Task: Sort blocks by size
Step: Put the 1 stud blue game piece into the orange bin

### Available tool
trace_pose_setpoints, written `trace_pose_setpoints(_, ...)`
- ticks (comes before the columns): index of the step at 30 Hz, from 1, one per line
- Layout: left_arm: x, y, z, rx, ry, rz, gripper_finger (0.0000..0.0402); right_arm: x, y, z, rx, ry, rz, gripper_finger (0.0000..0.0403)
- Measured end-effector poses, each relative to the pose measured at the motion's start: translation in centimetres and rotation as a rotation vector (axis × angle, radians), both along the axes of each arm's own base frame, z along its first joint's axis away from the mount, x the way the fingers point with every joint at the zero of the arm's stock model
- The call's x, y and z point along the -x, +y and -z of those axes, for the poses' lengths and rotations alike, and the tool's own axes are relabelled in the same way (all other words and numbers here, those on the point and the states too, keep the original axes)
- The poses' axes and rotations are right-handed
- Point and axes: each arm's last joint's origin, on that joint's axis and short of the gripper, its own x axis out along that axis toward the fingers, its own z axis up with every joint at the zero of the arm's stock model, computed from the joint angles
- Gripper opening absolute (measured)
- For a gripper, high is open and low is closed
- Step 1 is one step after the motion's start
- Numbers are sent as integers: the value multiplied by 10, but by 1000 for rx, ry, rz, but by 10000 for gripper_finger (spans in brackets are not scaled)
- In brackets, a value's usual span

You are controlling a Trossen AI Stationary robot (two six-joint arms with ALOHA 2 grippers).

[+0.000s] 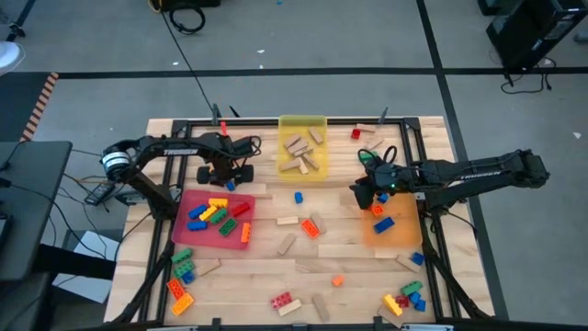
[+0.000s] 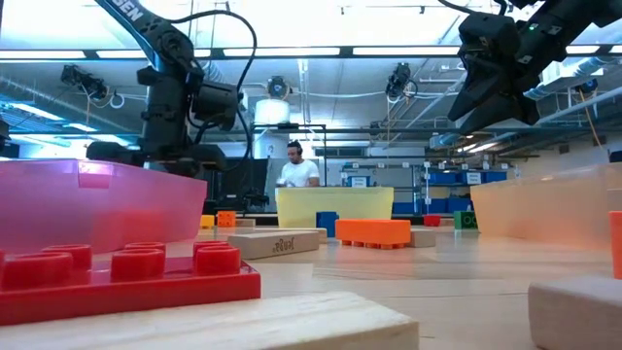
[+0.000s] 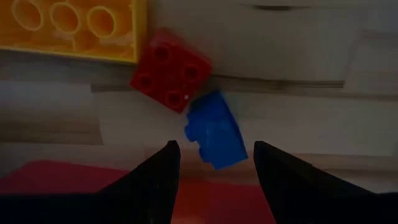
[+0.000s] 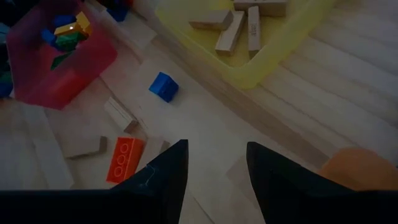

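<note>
High view. Wooden table [image 1: 276, 276]. Three trays: red tray [image 1: 188, 234] at left, holding a heap of yellow, blue, green and red bricks [image 1: 217, 217]; yellow tray [image 1: 303, 124] at the far middle, holding tan wooden blocks [image 1: 300, 156]; orange tray [image 1: 397, 237] at right, holding a blue brick [image 1: 383, 224] and a small orange one. Loose on the boards: a small blue brick [image 1: 299, 197], an orange brick [image 1: 311, 227], tan blocks, a red brick [image 1: 281, 301] near the front edge, a mixed cluster [image 1: 181, 271] at front left and another [image 1: 407, 296] at front right. Left gripper [image 1: 226, 177] sits just beyond the red tray's far edge. Right gripper [image 1: 360, 195] sits at the orange tray's far left corner.

Low view. Red brick [image 2: 126, 272] and tan blocks close to the lens; orange brick [image 2: 373, 230] mid-table; yellow tray [image 2: 335, 206] behind it. Both grippers hang above the table, left [image 2: 175, 160] low behind the red tray [image 2: 97, 199], right [image 2: 486, 102] high up. A person [image 2: 296, 167] stands in the room behind.

Left wrist view. Fingers [image 3: 155, 180] parted, nothing between them. Beyond the tips, a blue brick [image 3: 214, 132] lies tilted, touching a red four-stud brick [image 3: 171, 70]; a yellow brick [image 3: 71, 28], hollow side up, lies just beside the red one.

Right wrist view. Fingers [image 4: 165, 177] parted and empty, over bare boards. Farther off: small blue brick [image 4: 163, 86], orange brick [image 4: 124, 158], tan blocks, yellow tray [image 4: 273, 59] with wooden blocks, red tray [image 4: 62, 74] with bricks.
</note>
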Motion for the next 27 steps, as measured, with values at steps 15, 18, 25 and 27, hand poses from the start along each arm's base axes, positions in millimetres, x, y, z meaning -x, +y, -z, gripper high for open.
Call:
trace_pose_setpoints(15,4,-2,20,-16,-26,-70,210,0,0,0,-1,0,-1,177)
trace_pose_setpoints(18,5,-2,21,-17,-27,-71,196,0,0,0,-2,0,-2,177)
trace_pose_setpoints(25,2,0,22,-51,-58,-44,138,0,0,0,-2,0,-1,177)
trace_pose_setpoints(27,0,1,21,-62,-81,-32,125,0,0,0,-2,0,-2,177)
